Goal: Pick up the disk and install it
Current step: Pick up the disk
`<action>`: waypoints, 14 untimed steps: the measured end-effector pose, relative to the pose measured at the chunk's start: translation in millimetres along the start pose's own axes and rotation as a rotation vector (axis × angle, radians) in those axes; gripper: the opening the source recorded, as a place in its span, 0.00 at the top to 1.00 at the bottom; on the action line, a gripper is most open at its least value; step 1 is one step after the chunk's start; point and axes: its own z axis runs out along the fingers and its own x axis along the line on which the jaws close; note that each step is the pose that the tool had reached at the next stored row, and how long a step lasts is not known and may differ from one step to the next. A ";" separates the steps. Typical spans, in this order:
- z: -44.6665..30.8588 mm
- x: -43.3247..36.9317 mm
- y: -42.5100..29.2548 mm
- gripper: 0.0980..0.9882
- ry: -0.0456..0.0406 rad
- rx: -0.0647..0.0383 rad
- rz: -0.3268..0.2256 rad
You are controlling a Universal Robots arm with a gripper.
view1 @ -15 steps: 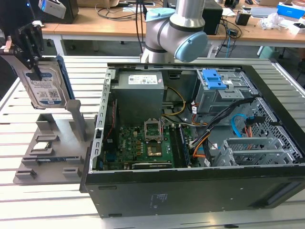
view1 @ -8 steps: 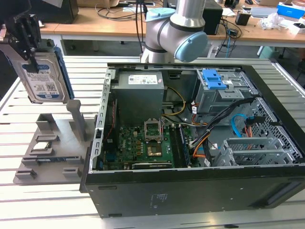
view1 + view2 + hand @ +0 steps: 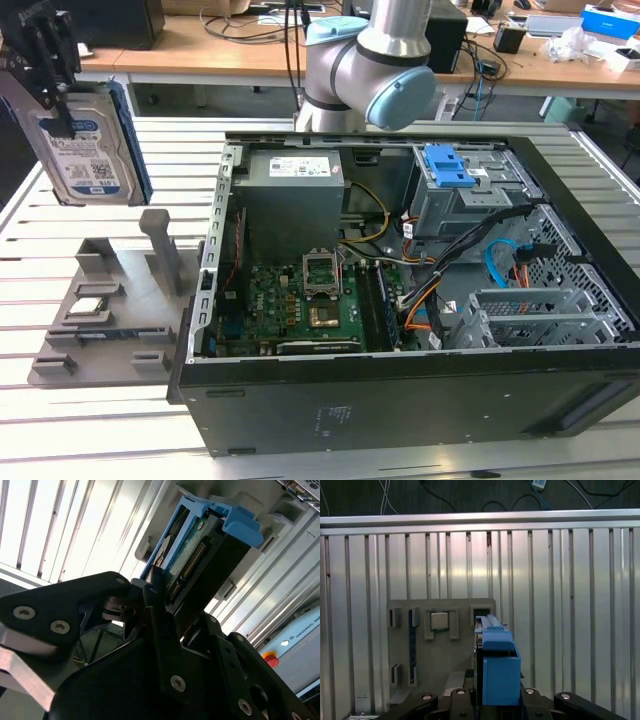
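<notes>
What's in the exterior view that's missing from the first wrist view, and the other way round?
Exterior view: the open computer case with its motherboard, the arm, and the label side of the disk. First wrist view: dark floor with cables past the table's edge, and the disk edge-on. Both: the gripper holding the disk in the air, the grey holder with a small silver chip, and the slatted table.

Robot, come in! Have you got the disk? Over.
Gripper shut on the disk. Disk in the air above the gray tray, outside the computer case. No blocker seen.
</notes>
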 end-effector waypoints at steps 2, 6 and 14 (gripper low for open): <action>-5.3 -0.2 -0.1 0.70 0.0001 0.000 0.000; -20.3 -0.6 -0.1 0.70 0.0001 -0.001 0.000; -40.2 -1.3 -0.3 0.70 0.0001 -0.002 0.000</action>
